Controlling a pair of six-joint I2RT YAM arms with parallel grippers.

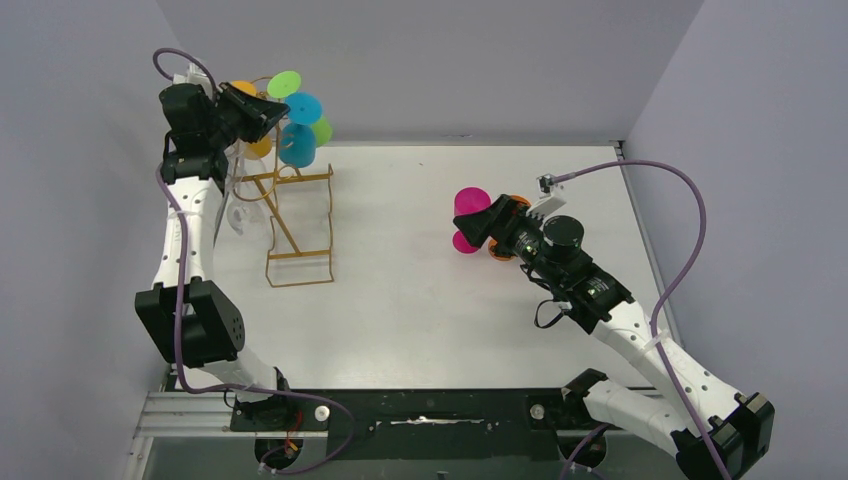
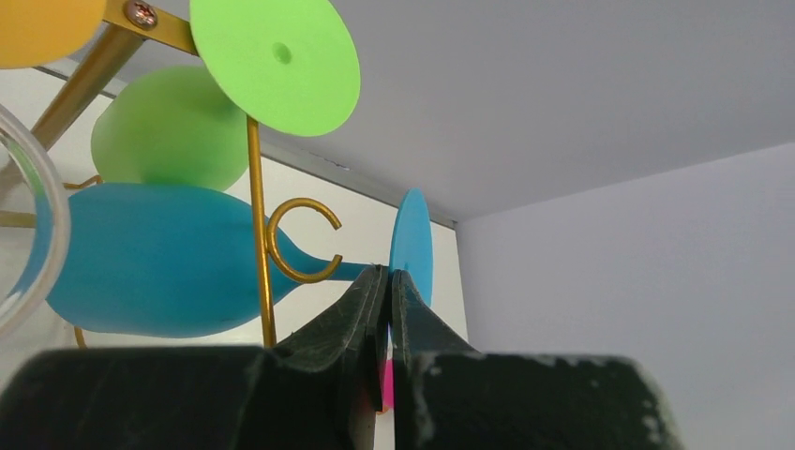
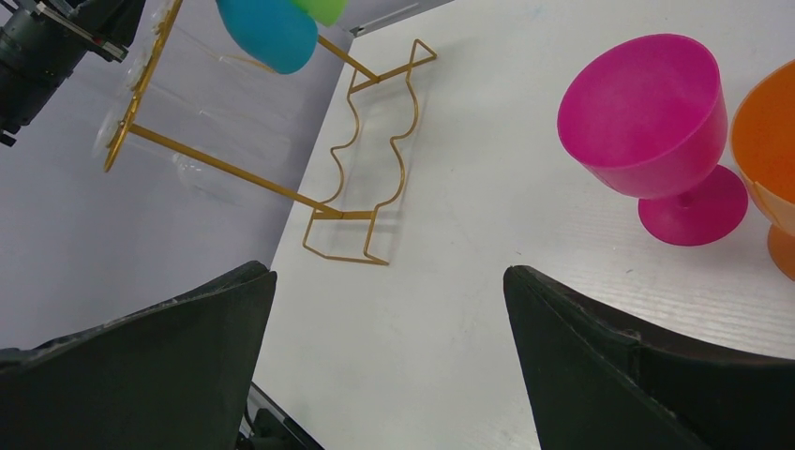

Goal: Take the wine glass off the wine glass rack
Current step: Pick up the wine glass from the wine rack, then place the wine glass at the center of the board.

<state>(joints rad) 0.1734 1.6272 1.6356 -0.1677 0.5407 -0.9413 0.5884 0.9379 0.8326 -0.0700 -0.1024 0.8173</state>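
- Found the wine glass rack [image 2: 255,187] standing at the far left of the table [image 1: 420,300], wire base flat on the surface.
- Logged the blue wine glass [image 2: 150,258] on the rack near its top, tipped sideways, stem lying in a curled hook [image 2: 302,242], foot clear of the loop.
- Noted the left gripper [image 2: 386,277] clenched on that stem, pinching it between hook and foot.
- Saw a green wine glass [image 2: 169,131] just beside the blue one, an orange foot [image 2: 37,28] at the rack top, and a clear glass [image 1: 238,215] lower down on the rack.
- Recorded the right gripper [image 3: 389,281] released, jaws spread wide, grasping nothing, high over the table.
- Marked a pink glass [image 3: 647,112] and an orange glass [image 3: 769,159] upright next to each other ahead of it, well apart from the rack.
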